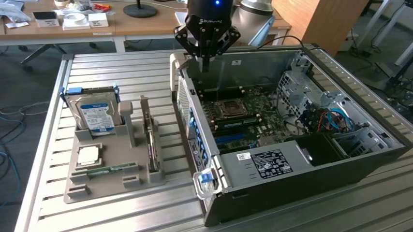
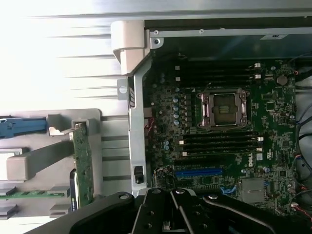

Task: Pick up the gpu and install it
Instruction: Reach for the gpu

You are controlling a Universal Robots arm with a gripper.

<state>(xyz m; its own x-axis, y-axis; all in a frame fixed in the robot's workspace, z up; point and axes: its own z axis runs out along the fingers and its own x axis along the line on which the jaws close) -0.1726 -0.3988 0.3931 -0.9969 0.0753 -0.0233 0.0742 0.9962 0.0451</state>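
gpu (image 1: 152,140) stands on edge in the grey holder (image 1: 106,162) on the counter (image 1: 96,215), just beside the open pc case (image 1: 361,159). looks light, stiff, fragile: i'd grip the board's top edge, clear of the fan. hand (image 1: 205,65) closed, empty, pointing straight down over the case wall nearest the holder, apart from the gpu.

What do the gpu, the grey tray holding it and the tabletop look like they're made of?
The gpu: matte green circuit board, likely fibreglass laminate. The tray: dull grey-beige with blocky moulded posts, probably plastic. The tabletop: pale silvery ribbed slats with soft sheen, seemingly aluminium.
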